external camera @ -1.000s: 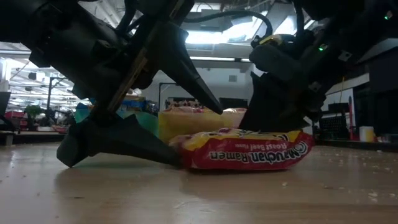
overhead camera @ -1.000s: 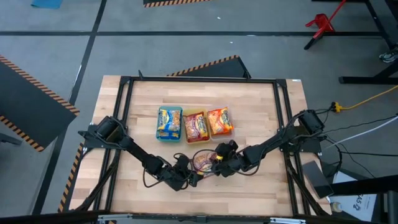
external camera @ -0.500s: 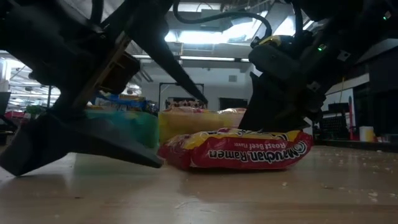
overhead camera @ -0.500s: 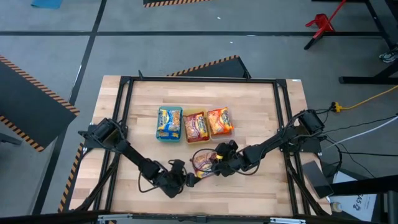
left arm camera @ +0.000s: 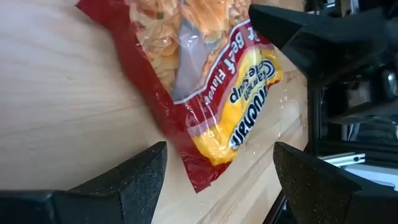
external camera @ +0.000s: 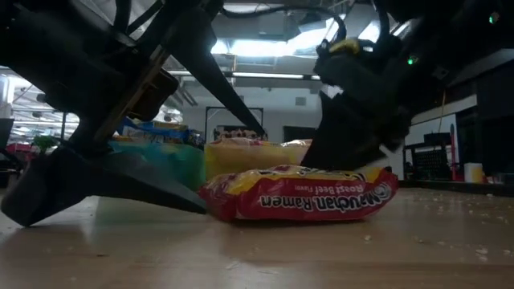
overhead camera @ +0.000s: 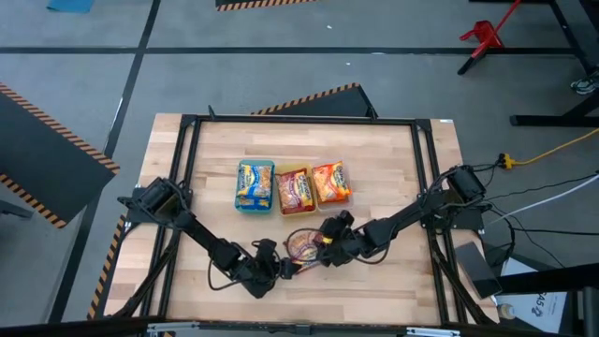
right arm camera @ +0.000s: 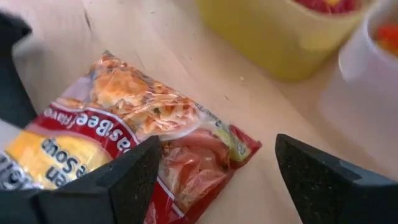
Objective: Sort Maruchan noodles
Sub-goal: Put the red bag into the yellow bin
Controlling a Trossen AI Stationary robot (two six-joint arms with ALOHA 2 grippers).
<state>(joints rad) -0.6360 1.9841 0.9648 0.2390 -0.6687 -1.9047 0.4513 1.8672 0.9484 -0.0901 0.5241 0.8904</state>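
Note:
A red Maruchan noodles packet [overhead camera: 302, 245] lies flat on the wooden table, near its front middle. It also shows in the low view [external camera: 301, 197]. My left gripper [overhead camera: 284, 266] stands open at the packet's left end, and one packet corner [left arm camera: 200, 182] lies between its fingers. My right gripper [overhead camera: 321, 251] stands open over the packet's right end [right arm camera: 205, 155], slanting down. Farther back, a blue-yellow packet [overhead camera: 255, 184], a red one [overhead camera: 294, 190] and an orange one [overhead camera: 330, 182] each lie in a tray. My left gripper has a finger on either side of the packet's corner [left arm camera: 200, 182]; I cannot tell whether either finger touches it. My right gripper has one finger [right arm camera: 118, 183] in front of the packet's label part and the other [right arm camera: 323, 180] over bare wood; I cannot tell whether it touches.
The yellow tray [right arm camera: 273, 37] and the clear tray [right arm camera: 367, 81] stand close behind the loose packet. A black frame [overhead camera: 187, 187] runs round the table top. Bare wood lies to the left and right of the trays.
My left gripper has rolled about its own axis and drawn back a little toward the table's left, staying open. The loose red packet has slid a little toward the table's left and still lies flat.

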